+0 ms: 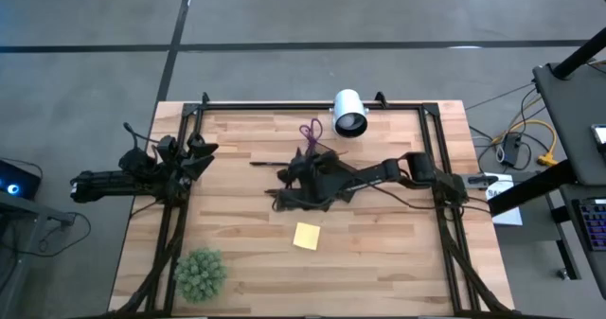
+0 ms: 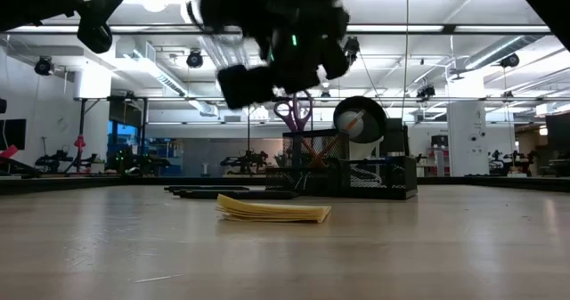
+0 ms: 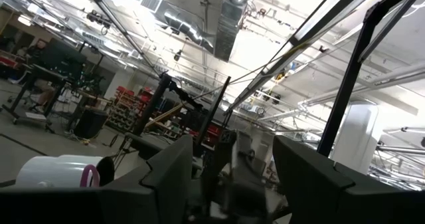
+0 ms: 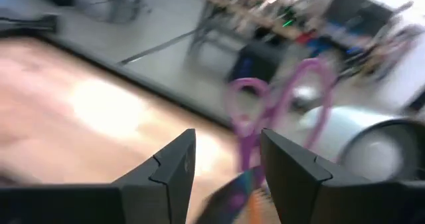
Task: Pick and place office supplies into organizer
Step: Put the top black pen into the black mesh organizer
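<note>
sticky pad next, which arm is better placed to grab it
Right, probably. The right gripper hangs open over the organizer mid-table, with the sticky pad just in front. The left gripper waits at the table's left edge, farther off.

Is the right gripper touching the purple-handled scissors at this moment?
Apart. In the right wrist view the right gripper stands open, and the purple-handled scissors stand beyond its fingertips, held by neither finger.

- The yellow sticky-note pad (image 2: 272,210) lies flat on the wooden table (image 2: 285,251).
- Behind it stands the black organizer (image 2: 352,177), with purple scissors (image 2: 295,113) upright inside.
- A dark arm (image 2: 276,33) hangs above.
</note>
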Robot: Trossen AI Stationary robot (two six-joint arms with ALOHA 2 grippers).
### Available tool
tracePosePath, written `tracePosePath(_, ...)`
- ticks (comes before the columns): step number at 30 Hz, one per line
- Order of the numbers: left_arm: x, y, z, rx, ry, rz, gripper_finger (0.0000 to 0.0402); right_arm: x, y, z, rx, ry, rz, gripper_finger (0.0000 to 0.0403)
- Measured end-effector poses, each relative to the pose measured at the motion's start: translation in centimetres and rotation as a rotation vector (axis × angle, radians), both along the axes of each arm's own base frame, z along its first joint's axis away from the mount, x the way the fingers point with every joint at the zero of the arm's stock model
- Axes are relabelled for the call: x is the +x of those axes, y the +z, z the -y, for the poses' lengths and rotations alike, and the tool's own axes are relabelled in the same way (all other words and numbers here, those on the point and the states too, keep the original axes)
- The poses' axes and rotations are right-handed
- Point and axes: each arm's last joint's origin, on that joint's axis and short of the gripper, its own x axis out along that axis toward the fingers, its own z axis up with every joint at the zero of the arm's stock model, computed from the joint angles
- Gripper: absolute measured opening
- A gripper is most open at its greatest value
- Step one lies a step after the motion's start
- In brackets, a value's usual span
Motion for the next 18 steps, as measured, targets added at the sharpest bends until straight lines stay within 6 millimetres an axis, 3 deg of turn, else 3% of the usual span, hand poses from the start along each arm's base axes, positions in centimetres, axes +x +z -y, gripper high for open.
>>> tracePosePath(4, 0.0, 0.0, 0.0, -0.007, -0.003, 0.006, 0.0195, 1.2, 2.2, -1.9, 0.263, 0.174, 0.005, 0.0154)
tracePosePath(10, 0.0, 0.0, 0.0, -0.113, -0.051, 0.024, 0.0195, 2.9, 1.6, -2.7, 0.832, 0.803, -0.219, 0.0142)
tracePosePath(14, 0.1, -0.3, 0.0, -0.180, -0.079, 0.015, 0.0195, 2.9, 1.7, -0.4, 0.893, 0.839, -0.261, 0.0135)
tracePosePath(18, 0.3, -0.9, 0.0, -0.206, -0.096, 0.001, 0.0195, 3.8, 3.7, 2.9, 0.832, 0.949, -0.275, 0.0136)
